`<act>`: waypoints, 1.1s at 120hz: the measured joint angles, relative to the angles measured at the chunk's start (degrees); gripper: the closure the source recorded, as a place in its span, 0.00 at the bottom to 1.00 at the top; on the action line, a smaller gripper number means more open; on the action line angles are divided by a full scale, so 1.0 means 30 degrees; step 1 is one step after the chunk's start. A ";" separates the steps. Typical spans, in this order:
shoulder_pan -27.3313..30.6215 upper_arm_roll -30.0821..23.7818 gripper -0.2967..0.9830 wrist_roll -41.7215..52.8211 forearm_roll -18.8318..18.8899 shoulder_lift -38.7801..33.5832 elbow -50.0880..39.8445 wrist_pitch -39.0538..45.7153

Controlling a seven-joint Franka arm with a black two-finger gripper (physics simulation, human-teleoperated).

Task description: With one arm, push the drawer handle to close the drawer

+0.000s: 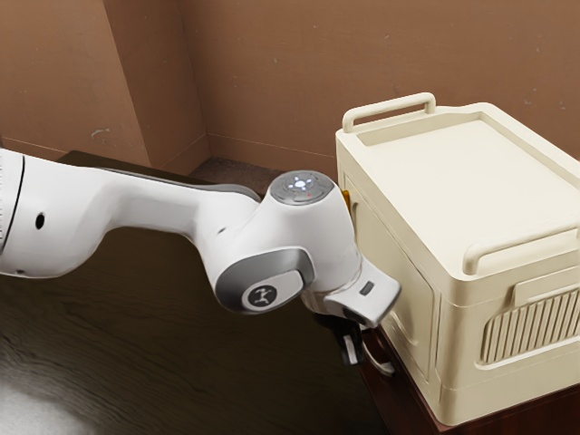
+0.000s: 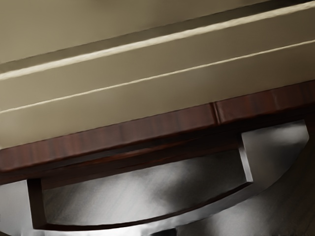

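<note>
The black gripper point(image 1: 352, 352), its spread impossible to tell, hung beside the curved metal handle point(image 1: 384, 369) below the cream box point(image 1: 417, 294); the drawer point(image 2: 147, 162) seemed closed, needing no further push.

Handle point(image 2: 275, 155): glossy metal. Cabinet edge point(image 2: 147, 129): reddish wood, satin. Box point(image 1: 435, 181): smooth matt plastic, cream.
</note>
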 joint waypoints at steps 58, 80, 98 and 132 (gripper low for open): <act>-0.0851 0.0039 0.85 -0.0853 -0.0109 -0.1246 -0.1184 -0.0381; -0.0860 0.0031 0.85 -0.1437 -0.0117 -0.3415 -0.2414 -0.1178; -0.0603 0.0012 0.77 -0.1822 -0.0119 -0.5165 -0.2784 -0.2519; -0.0575 0.0175 0.40 -0.2251 -0.0500 -0.6723 -0.2872 -0.5147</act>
